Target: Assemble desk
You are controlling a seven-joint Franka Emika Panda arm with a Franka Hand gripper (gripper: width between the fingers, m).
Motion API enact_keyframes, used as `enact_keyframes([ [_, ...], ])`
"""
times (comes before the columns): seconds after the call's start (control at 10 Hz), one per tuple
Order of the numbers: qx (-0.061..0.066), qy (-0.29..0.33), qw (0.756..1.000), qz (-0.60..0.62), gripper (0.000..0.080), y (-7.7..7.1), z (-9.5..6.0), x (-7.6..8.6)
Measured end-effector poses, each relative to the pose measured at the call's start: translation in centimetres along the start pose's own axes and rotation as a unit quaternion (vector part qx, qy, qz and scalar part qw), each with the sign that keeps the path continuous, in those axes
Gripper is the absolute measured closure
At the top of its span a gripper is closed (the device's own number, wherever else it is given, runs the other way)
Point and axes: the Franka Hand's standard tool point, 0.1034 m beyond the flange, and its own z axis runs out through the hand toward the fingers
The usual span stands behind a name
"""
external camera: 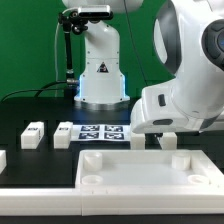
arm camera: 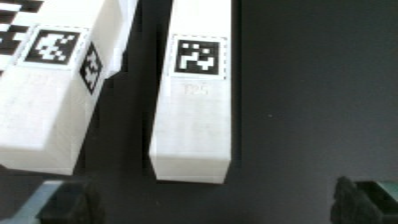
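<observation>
The white desk top [external camera: 140,172], with raised rim and corner sockets, lies flat at the front of the table. Two white square legs [external camera: 168,140] lie side by side behind it, under my wrist. In the wrist view the nearer leg [arm camera: 196,100] shows a tag on its upper face, and the second leg [arm camera: 63,90] lies beside it. My gripper [arm camera: 214,205] is open and empty. Its dark fingertips [arm camera: 63,205] stand wide apart just past the end of the nearer leg, not touching it. In the exterior view the arm's white body mostly hides the gripper [external camera: 155,128].
The marker board [external camera: 100,133] lies in the middle of the black table, beside the two legs. Two more tagged legs [external camera: 33,135] [external camera: 65,134] lie at the exterior view's left, and another white part [external camera: 2,160] sits at the left edge. A white robot base [external camera: 100,75] stands behind.
</observation>
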Motion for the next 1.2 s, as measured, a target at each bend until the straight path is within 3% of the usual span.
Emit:
enact_keyframes([
  [0.1, 0.003, -0.029, 0.999, 0.015, 0.015, -0.1, 1.7, -0.3],
  [0.3, 0.0, -0.055, 0.998, 0.018, 0.015, -0.4, 2.8, -0.6],
  [0.7, 0.001, -0.055, 0.998, 0.017, 0.015, -0.3, 3.0, -0.5],
  [1.1, -0.002, -0.07, 0.997, 0.022, 0.015, 0.1, 4.5, -0.8],
  [1.2, -0.002, -0.07, 0.997, 0.022, 0.0273, 0.1, 4.5, -0.8],
])
